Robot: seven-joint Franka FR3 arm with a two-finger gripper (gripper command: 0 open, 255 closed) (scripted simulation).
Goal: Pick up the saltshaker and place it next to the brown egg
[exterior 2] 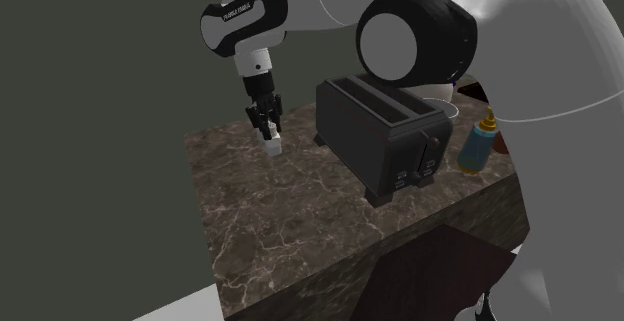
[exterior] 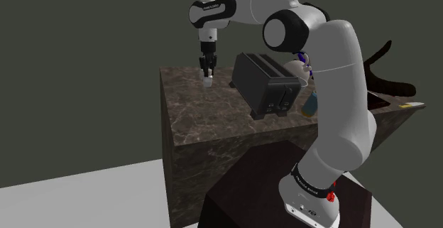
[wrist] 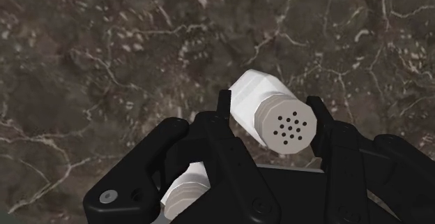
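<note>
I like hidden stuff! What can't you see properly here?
White thing under the claw: wrist view, claw covers most.
Blue bottle: shoulder view, the arm hides most.
Pale thing behind the toaster: second exterior view, toaster covers most.
Whether the saltshaker touches the counter: too small, shoulder view.

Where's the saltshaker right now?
The white saltshaker is clasped between the black fingers at the far left corner of the marble counter in the shoulder view, left of the toaster.

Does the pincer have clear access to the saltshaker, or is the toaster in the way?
Probably yes: the pincer appears shut on the saltshaker, with the toaster standing well aside.
</note>
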